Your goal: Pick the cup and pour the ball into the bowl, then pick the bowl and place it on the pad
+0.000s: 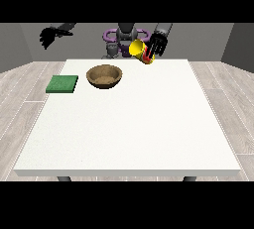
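hand at view's right (158, 44) raised, fingers curled, other hand (48, 35) lifted aside

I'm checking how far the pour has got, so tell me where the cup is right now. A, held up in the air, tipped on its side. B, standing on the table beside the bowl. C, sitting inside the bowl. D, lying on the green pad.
A: the hand at the view's right holds the cup above the table, tipped sideways, off to the right of the bowl.
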`<action>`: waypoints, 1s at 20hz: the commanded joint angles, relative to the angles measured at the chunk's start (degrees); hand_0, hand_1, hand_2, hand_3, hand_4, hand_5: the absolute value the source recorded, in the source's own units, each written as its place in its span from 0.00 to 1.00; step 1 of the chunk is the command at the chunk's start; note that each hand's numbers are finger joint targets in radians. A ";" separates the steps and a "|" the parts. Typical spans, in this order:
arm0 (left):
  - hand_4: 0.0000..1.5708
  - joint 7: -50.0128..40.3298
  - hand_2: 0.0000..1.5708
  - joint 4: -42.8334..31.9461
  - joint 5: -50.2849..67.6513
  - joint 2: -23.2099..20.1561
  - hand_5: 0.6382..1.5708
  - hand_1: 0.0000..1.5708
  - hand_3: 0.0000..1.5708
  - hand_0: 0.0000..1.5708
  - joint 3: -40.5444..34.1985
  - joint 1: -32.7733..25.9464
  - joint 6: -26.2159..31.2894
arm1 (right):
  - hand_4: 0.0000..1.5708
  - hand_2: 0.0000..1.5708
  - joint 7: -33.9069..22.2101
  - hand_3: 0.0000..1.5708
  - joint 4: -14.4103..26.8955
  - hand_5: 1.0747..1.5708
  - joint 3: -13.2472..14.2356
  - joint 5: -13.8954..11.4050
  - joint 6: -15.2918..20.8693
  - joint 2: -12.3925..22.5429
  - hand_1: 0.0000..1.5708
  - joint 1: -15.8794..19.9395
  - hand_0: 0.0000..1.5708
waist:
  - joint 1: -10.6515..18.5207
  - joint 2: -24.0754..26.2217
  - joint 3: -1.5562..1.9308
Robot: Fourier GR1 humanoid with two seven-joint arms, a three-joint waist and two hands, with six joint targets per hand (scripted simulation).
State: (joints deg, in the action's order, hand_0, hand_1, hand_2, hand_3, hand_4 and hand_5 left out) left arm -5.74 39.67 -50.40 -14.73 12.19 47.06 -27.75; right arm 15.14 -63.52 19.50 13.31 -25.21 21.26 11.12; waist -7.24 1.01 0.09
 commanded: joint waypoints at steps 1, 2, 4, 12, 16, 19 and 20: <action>1.00 -8.88 1.00 -1.16 -10.99 3.12 0.61 0.99 1.00 0.99 7.86 3.70 1.99 | 0.00 0.00 -0.34 0.00 2.15 1.00 -0.09 -0.33 0.57 -0.49 0.00 0.46 0.00 | 0.44 3.26 0.07; 1.00 -8.70 1.00 -0.55 -11.91 1.23 0.65 0.99 1.00 0.99 7.99 5.41 3.88 | 0.00 0.00 1.68 0.00 4.09 1.00 0.78 -0.56 -0.30 0.39 0.00 -0.84 0.00 | 1.62 2.49 0.07; 0.95 -11.59 1.00 -1.16 -16.91 3.41 0.75 0.98 1.00 0.98 11.91 5.18 4.48 | 0.00 0.00 3.56 0.00 5.17 1.00 1.01 -0.89 -2.15 1.33 0.00 -3.11 0.00 | 0.57 3.58 0.08; 1.00 -13.91 1.00 -4.61 -32.77 9.37 0.43 0.96 1.00 0.96 26.35 10.87 15.82 | 0.00 0.00 2.31 0.00 7.01 1.00 0.79 -0.79 -1.11 1.22 0.00 1.74 0.00 | 0.90 1.92 0.08; 0.96 -17.08 1.00 -7.38 -41.10 10.93 0.64 0.97 1.00 0.97 32.90 11.42 20.59 | 0.00 0.00 2.29 0.00 6.77 1.00 -0.43 -1.63 -0.75 0.18 0.00 1.92 0.00 | 0.52 2.62 0.01; 0.94 -14.89 1.00 -8.29 -43.52 10.23 0.62 0.93 1.00 0.93 34.80 9.57 21.76 | 0.00 0.00 -0.42 0.00 5.26 1.00 -0.14 -0.63 -1.27 1.37 0.00 2.10 0.00 | -0.67 4.18 -0.08; 0.96 -13.98 1.00 -7.43 -43.95 11.65 0.58 0.93 1.00 0.93 34.71 13.32 25.93 | 0.00 0.00 0.13 0.00 7.76 1.00 1.13 -0.24 -1.25 2.21 0.00 2.57 0.00 | 0.81 4.00 -0.03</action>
State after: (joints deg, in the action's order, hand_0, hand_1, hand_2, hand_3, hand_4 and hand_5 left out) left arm -21.03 32.47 -90.43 -4.63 43.86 58.09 -7.47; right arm 16.37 -57.27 19.81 12.69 -26.53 22.36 13.11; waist -7.50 3.90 0.07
